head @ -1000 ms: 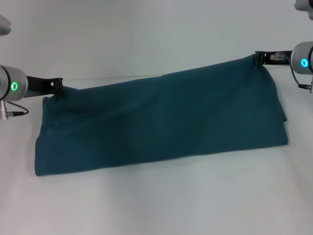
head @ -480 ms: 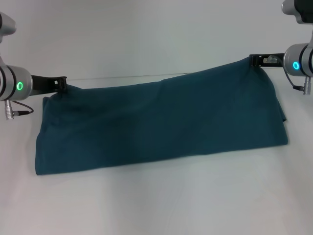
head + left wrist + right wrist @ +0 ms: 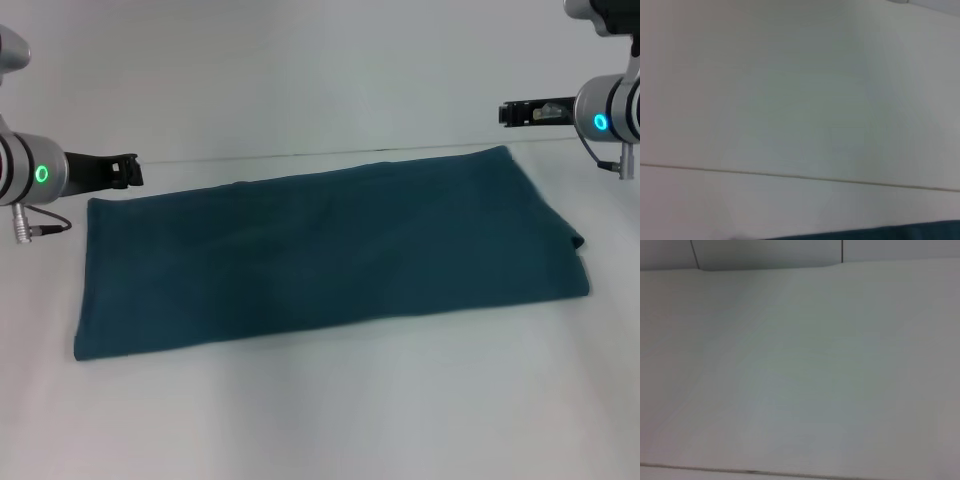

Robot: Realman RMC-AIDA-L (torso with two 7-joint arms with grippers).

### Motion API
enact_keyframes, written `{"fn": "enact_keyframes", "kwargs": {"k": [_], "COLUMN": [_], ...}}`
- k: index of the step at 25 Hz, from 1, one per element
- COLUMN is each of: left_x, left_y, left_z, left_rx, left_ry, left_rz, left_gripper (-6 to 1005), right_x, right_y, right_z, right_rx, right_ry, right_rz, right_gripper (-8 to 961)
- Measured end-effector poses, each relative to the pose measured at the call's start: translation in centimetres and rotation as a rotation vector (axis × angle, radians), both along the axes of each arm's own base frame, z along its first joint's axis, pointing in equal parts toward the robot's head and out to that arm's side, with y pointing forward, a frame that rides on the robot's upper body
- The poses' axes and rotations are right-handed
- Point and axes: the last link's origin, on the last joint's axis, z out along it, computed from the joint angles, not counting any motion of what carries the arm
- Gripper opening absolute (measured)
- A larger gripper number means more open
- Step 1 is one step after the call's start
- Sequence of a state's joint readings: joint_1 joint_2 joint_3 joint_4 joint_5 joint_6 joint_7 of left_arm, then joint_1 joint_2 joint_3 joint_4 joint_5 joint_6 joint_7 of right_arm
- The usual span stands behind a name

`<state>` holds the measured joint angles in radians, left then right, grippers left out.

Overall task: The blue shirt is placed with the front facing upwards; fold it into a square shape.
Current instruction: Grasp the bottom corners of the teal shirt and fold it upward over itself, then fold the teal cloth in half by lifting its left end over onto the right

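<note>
Head view: blue shirt (image 3: 320, 255) lies flat as a wide band mid-frame on the counter (image 3: 320, 420), left gripper (image 3: 128, 170) & right gripper (image 3: 510, 112) hold nothing, opening can't tell; risk: loose layers at right edge slip on re-grab, skewing the square.

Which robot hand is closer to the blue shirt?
The left gripper. It sits just beside the blue shirt's far left corner, while the right gripper hangs higher, clearly apart from the cloth.
</note>
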<state>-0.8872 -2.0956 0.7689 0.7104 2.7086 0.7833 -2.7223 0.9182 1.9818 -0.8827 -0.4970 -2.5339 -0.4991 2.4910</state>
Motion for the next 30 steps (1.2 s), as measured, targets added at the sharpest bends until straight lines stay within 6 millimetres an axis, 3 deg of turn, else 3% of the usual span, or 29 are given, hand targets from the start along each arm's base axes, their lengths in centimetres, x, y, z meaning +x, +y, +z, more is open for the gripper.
{"fn": "enact_keyframes", "kwargs": {"k": [2, 7, 10, 18, 21, 26, 30], "left_x": [-0.1, -0.1, -0.1, -0.1, 0.0, -0.1, -1.2], "left_y": [0.0, -0.1, -0.1, -0.3, -0.9, -3.1, -4.7], "left_z": [0.0, 0.0, 0.0, 0.4, 1.3, 2.3, 2.9], "left_rx": [0.004, 0.012, 0.011, 0.026, 0.055, 0.052, 0.031], "left_ry": [-0.009, -0.024, -0.024, -0.076, -0.178, -0.374, -0.481], "left_rz": [0.007, 0.019, 0.019, 0.023, 0.012, -0.037, -0.032], "left_gripper": [99, 259, 401, 704, 737, 781, 782], "right_x": [-0.1, 0.0, -0.1, 0.2, -0.1, -1.1, -0.3], "right_y": [0.2, 0.7, 0.7, -0.8, -2.2, -6.5, -9.6], "right_z": [0.5, 2.1, 2.7, 2.7, 2.9, 3.1, 3.8], "right_rx": [0.01, 0.019, 0.001, -0.037, -0.077, -0.176, -0.196], "right_ry": [-0.008, -0.016, -0.003, 0.097, 0.189, 0.43, 0.628], "right_rz": [0.006, 0.006, 0.001, -0.007, 0.038, 0.207, 0.274], "right_gripper": [105, 335, 582, 754, 818, 848, 831]}}
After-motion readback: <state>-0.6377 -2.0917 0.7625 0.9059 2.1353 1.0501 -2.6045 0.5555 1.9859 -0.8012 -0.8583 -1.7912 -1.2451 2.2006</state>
